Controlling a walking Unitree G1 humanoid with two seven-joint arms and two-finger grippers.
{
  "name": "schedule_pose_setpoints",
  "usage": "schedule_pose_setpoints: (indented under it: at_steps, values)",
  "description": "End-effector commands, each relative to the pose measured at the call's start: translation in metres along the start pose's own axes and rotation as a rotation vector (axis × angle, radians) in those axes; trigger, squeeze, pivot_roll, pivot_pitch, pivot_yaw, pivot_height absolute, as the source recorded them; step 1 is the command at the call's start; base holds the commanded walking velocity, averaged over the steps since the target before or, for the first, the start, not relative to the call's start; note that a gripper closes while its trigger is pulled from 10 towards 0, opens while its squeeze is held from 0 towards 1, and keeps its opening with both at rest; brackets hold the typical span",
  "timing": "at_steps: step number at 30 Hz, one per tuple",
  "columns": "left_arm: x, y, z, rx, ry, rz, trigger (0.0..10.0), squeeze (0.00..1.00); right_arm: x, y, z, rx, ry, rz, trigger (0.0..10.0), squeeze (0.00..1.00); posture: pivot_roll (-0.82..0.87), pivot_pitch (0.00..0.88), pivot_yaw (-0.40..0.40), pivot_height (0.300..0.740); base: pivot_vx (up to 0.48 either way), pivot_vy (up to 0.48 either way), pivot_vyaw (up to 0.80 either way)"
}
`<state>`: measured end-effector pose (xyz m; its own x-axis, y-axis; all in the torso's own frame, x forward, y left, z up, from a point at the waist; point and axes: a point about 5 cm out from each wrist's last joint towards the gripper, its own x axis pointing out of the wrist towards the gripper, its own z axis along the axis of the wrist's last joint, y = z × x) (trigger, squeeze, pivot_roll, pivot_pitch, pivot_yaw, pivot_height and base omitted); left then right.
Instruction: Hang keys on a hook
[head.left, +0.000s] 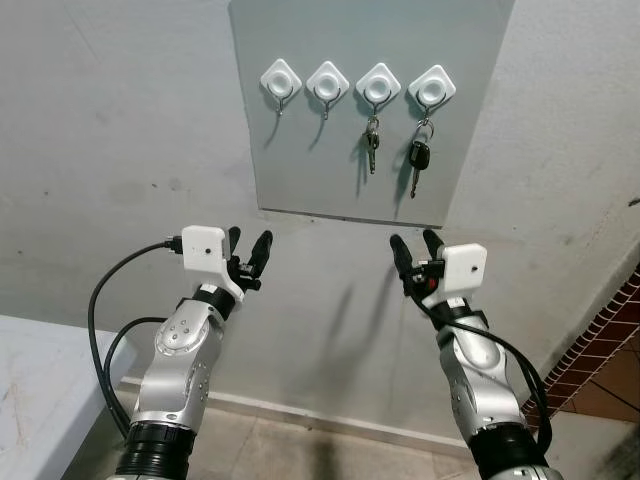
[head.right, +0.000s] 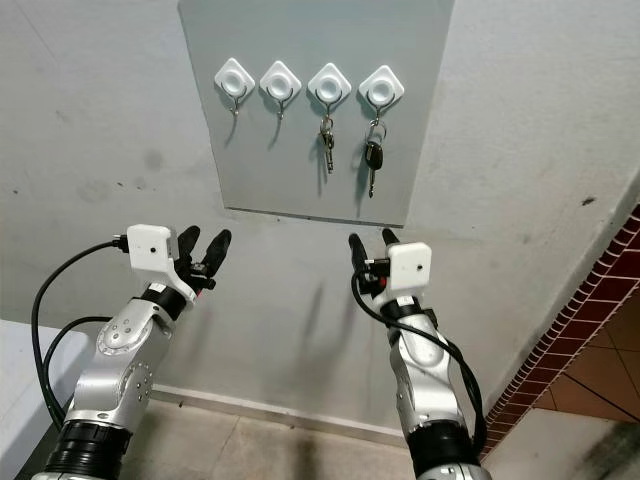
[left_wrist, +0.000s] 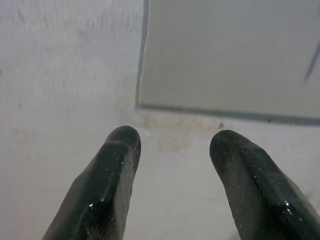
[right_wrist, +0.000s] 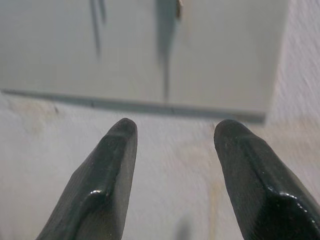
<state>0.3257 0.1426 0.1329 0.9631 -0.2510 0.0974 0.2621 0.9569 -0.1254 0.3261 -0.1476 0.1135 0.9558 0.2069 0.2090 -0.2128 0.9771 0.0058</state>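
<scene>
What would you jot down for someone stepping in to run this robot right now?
Left gripper: open, holding nothing, raised below the grey wall panel.
Right gripper: open, holding nothing, raised below the panel's right side.
Four white hooks sit in a row on the panel. Two left hooks are bare.
Small key bunch hangs on the third hook; black-headed car key hangs on the fourth.
Done: keys appear hung. Left: probably just lowering the arms.
</scene>
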Motion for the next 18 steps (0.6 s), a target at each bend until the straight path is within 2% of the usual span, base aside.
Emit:
schedule_pose_setpoints:
  at_steps: [1,10,18]
  values:
    - [-0.004,0.006,-0.008,0.002,0.019,0.029,10.0,0.00,0.000,-0.001,0.003,-0.007,-0.007,-0.006,10.0,0.00,0.13,0.000,0.057,0.740,0.000,0.000,0.00]
    - [-0.011,0.015,-0.027,0.005,0.063,0.066,10.0,0.00,-0.014,-0.007,-0.009,-0.009,0.035,-0.048,10.0,0.00,0.11,0.000,0.065,0.740,0.000,0.000,0.00]
    - [-0.012,0.018,-0.036,-0.002,0.076,0.091,10.0,0.00,-0.025,-0.008,-0.022,-0.013,0.082,-0.072,10.0,0.00,0.11,0.000,0.072,0.740,0.000,0.000,0.00]
